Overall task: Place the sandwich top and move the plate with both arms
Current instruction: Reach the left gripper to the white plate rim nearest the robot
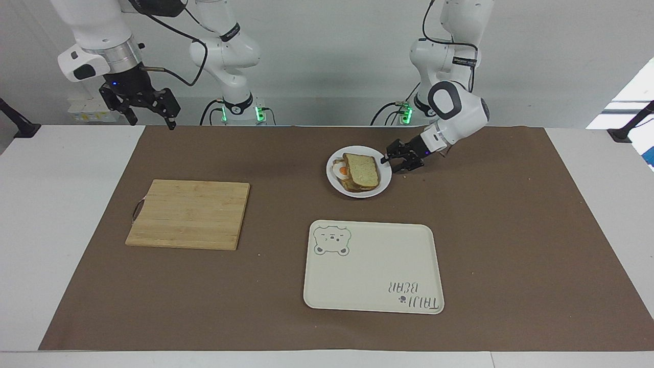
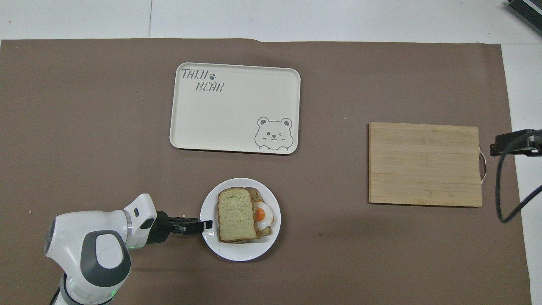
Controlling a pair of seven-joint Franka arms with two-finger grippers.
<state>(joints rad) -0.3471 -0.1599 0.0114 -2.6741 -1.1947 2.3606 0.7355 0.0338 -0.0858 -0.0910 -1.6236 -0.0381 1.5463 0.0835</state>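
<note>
One egg (image 2: 261, 214), clearest overhead.

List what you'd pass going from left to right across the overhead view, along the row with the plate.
Left gripper at the plate's rim → plate → sandwich top lying on it → fried egg peeking out beside the top slice → cutting board → right gripper, waiting at the table's edge.

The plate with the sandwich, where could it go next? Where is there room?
The bear tray is bare, with the plate just beside it, nearer the robots. The cutting board is bare too, toward the right arm's end. It is crowded only at the plate's rim, where the left claw sits.
</note>
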